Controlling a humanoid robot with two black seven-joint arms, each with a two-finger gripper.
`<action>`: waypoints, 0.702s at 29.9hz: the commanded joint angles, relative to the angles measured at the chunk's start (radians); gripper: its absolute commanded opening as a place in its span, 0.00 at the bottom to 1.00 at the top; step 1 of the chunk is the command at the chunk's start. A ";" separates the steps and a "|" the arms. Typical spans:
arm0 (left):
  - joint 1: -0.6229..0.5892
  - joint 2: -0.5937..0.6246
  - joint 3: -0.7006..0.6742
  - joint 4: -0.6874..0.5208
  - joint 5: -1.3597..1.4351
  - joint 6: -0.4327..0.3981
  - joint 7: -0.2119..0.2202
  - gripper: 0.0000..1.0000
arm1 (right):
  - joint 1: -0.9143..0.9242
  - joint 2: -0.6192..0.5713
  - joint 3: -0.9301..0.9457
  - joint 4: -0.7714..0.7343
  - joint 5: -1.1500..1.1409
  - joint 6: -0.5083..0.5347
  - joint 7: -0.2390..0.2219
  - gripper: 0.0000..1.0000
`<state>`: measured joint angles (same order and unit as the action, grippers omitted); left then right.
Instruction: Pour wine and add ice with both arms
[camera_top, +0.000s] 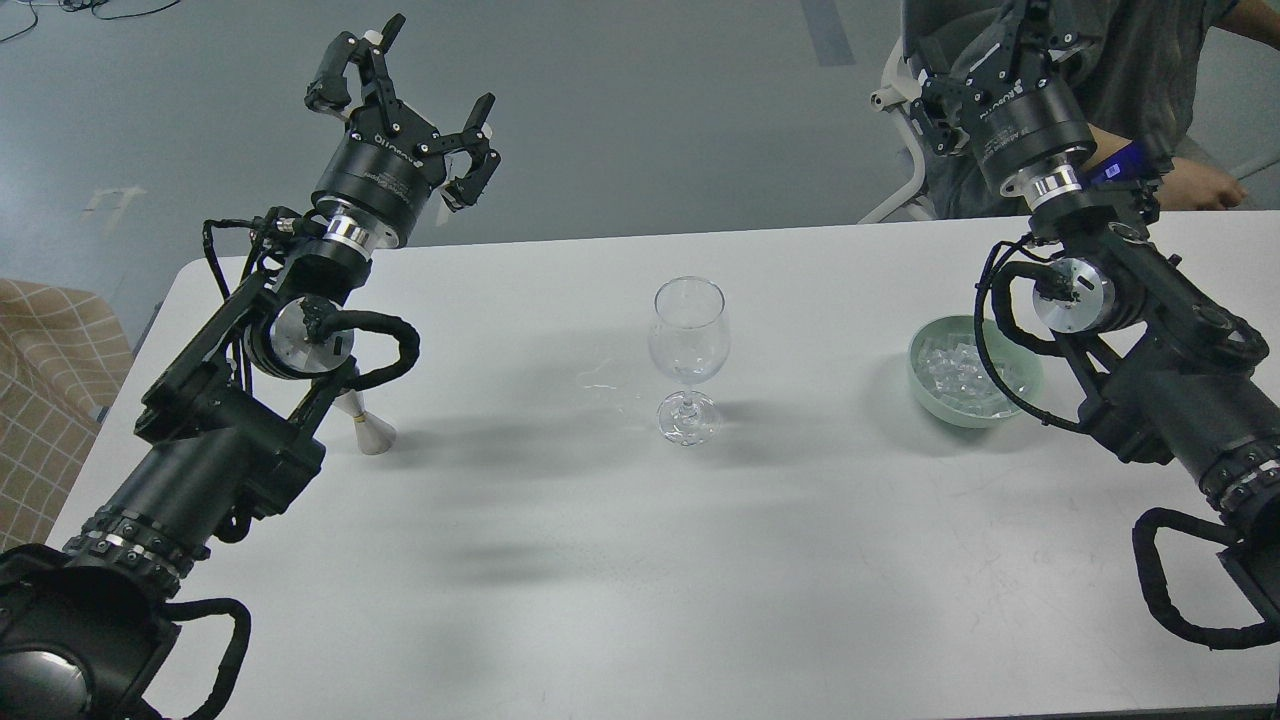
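**Clear glass at centre, both arms raised**

White surface (560, 560) carries three groups of things; the wine glass (687, 358) serves as landmark.

Wine glass: upright on its foot, mid-surface, apart from everything else. Bowl looks clear; whether any wine sits in it I cannot tell. A faint wet-looking smear (600, 382) lies on the surface just left of its foot.

Right of the glass, well apart: pale green bowl (925, 385) holding the ice (955, 372), a heap of small clear cubes. A black cable loop of the right arm (1150, 360) crosses in front of the bowl's right side.

Left of the glass, well apart: a small cream cone-shaped object (370, 430) standing on the surface, partly hidden behind the left arm (240, 400).

Left claw (410, 100): lifted above the far-left edge of the surface, away from the glass, fingers spread wide, gripping nothing.

Right claw (1010, 45): lifted beyond the far-right edge, past the bowl, its tips cut off by the top of the view and dark against a seated person (1150, 90) in grey; how far it is spread I cannot tell.
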<state>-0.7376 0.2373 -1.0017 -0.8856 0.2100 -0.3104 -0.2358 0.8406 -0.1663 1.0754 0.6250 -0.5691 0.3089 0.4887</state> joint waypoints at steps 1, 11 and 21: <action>0.024 0.007 -0.061 0.000 -0.001 -0.004 -0.046 0.98 | -0.002 0.007 0.000 -0.008 0.002 -0.002 0.000 1.00; 0.026 -0.001 -0.058 -0.004 -0.003 -0.003 -0.089 0.98 | 0.034 0.014 -0.006 -0.037 0.044 -0.002 0.000 1.00; 0.043 -0.009 -0.044 -0.001 0.014 -0.021 -0.089 0.98 | 0.028 0.028 -0.031 -0.036 0.044 0.001 -0.025 1.00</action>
<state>-0.6960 0.2330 -1.0468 -0.8888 0.2140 -0.3262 -0.3327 0.8703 -0.1370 1.0589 0.5876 -0.5246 0.3118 0.4887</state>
